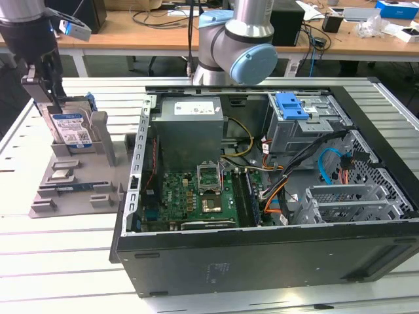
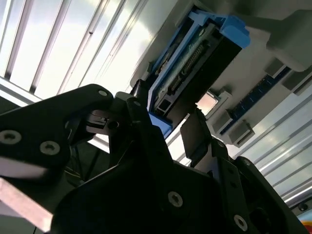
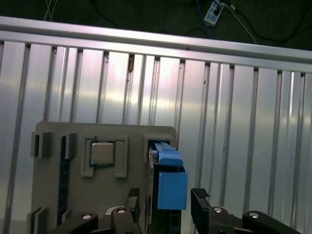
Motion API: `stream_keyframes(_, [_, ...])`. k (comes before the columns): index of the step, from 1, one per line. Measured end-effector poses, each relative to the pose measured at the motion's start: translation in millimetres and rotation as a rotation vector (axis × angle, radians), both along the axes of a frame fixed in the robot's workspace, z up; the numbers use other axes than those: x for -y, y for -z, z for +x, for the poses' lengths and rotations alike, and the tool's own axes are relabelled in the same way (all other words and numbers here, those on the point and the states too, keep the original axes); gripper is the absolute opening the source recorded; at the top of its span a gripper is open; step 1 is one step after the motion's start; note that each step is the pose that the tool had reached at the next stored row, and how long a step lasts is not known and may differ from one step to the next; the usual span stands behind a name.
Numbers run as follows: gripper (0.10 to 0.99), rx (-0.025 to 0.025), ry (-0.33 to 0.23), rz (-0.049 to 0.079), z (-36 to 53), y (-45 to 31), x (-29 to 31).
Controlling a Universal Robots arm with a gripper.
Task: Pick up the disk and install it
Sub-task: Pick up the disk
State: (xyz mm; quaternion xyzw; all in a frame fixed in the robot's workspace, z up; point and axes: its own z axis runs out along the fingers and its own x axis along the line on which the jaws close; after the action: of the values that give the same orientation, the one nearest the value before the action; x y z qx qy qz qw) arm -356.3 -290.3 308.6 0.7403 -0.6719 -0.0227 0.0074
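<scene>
Disk (image 1: 71, 129) w/ blue rails, upright

Arm (image 1: 243, 29): thick grey column upright at back of exterior view, blue-capped joint (image 1: 254, 65) turned toward camera. Wrist (image 1: 29, 29): dark, at exterior view's upper left, aimed downward. Gripper (image 1: 51, 98) hung below wrist, tips lowest, pointed straight down. In both wrist views black fingers (image 3: 201, 204) stood apart, roughly parallel, clear gap between them. Screw-studded black linkages (image 2: 168, 197) spread out behind fingers.
</scene>
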Motion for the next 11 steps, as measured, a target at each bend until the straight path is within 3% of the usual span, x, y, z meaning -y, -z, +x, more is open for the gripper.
stream_keyframes(8, [0.541,0.0,-0.003,0.0,0.1,14.8,-1.1])
stream_keyframes(11, [0.541,-0.0002,-0.003,0.0,0.0,16.7,-1.1])
